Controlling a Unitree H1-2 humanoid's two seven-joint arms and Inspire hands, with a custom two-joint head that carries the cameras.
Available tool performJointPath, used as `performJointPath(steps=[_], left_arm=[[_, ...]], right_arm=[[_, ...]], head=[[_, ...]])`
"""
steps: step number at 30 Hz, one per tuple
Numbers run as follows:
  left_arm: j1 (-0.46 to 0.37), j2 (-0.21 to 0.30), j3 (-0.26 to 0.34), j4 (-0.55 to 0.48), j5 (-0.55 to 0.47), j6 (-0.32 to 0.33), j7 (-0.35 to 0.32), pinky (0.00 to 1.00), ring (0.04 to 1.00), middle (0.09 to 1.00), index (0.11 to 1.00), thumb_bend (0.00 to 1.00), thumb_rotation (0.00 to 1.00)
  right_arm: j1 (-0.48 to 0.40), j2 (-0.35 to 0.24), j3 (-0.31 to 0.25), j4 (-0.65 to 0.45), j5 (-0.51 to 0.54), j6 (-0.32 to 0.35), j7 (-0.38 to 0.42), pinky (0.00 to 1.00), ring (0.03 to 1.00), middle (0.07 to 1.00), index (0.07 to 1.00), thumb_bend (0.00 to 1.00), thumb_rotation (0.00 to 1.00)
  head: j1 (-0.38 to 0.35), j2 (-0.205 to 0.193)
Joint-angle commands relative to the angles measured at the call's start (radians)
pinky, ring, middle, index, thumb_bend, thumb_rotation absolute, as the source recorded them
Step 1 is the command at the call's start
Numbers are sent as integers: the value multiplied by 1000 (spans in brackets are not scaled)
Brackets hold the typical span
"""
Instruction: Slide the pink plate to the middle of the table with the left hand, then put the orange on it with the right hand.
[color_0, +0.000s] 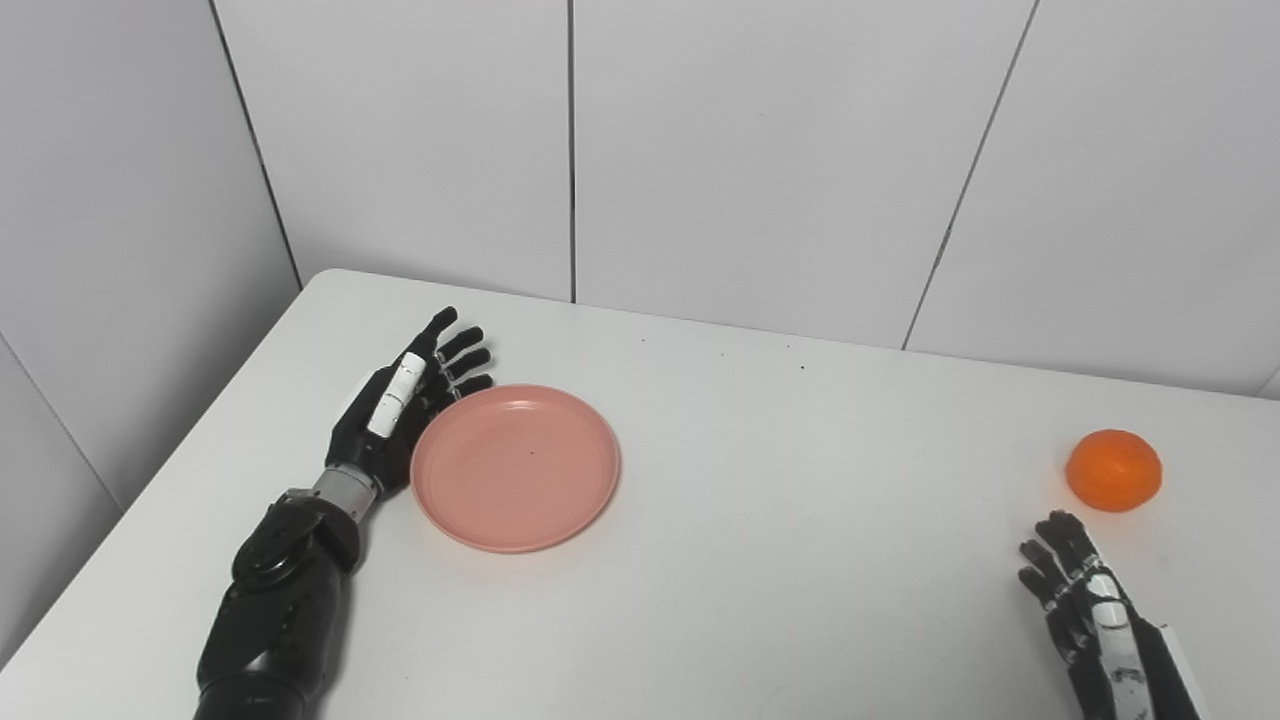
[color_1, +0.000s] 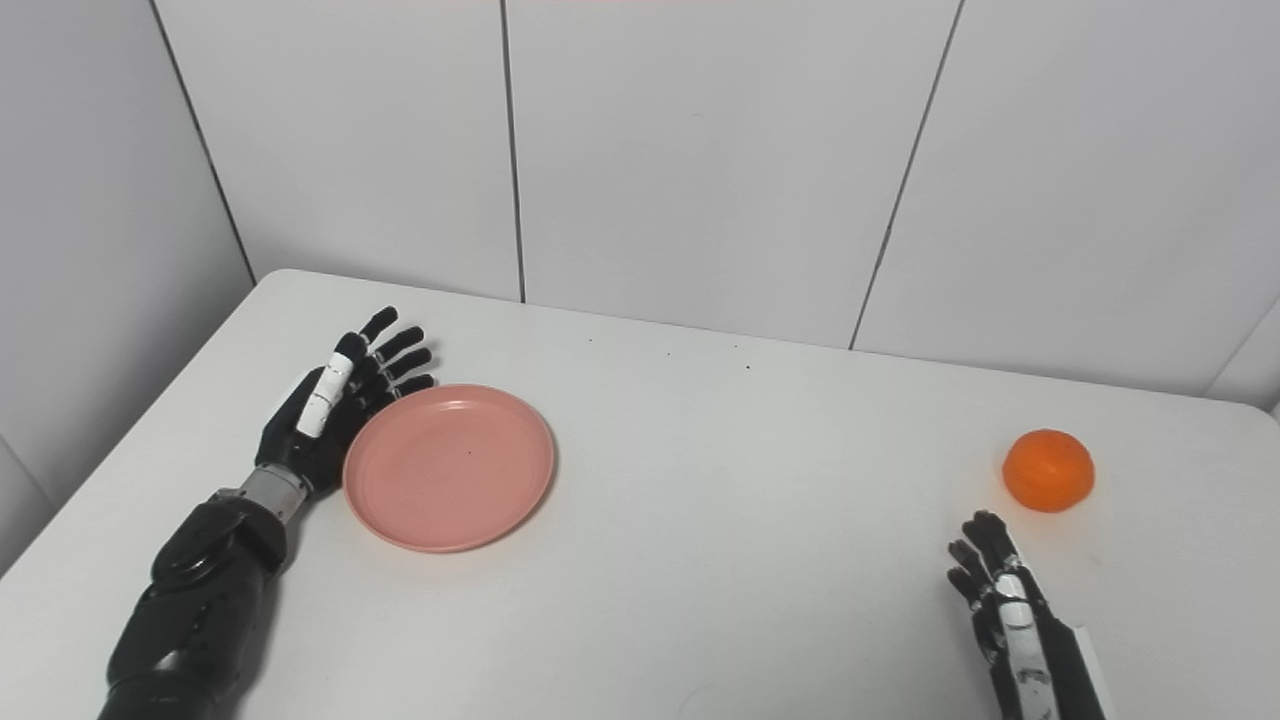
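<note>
Left robot hand (color_0: 405, 410), fingers spread and empty, rests against the round pink plastic plate (color_0: 515, 467); right robot hand (color_0: 1085, 605), open and empty, lies near the round orange (color_0: 1113, 470) on the white bench (color_0: 800, 560)

Left hand (color_0: 400, 405) flat, fingers (color_0: 462, 352) spread, against plate (color_0: 515, 467) left rim. Orange (color_0: 1113, 470) just beyond right hand (color_0: 1085, 600) fingertips, apart.

L robot hand (color_0: 405, 410) & R robot hand (color_0: 1085, 600): splayed
</note>
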Motion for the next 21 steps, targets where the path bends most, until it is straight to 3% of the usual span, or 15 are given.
performJointPath(steps=[1, 6, 13, 21], left_arm=[[31, -33, -13, 21, -4, -6, -9, 843, 888, 901, 953, 877, 722], [34, -53, -17, 14, 0, -7, -2, 855, 899, 884, 979, 882, 714], [52, -81, -31, -81, 31, 64, 75, 865, 903, 890, 961, 880, 688], [68, -99, -60, -143, 30, 106, 81, 855, 882, 906, 977, 865, 711]], right_arm=[[90, 51, 27, 82, 10, 29, 1, 947, 931, 947, 934, 748, 880], [93, 49, 29, 76, 7, 30, 1, 949, 936, 948, 934, 748, 879], [92, 53, 29, 74, 6, 30, -2, 947, 932, 943, 927, 746, 874], [93, 58, 31, 63, 5, 44, -10, 947, 929, 942, 921, 745, 869]], head=[[1, 1], [-1, 4], [-8, 8], [-15, 13]])
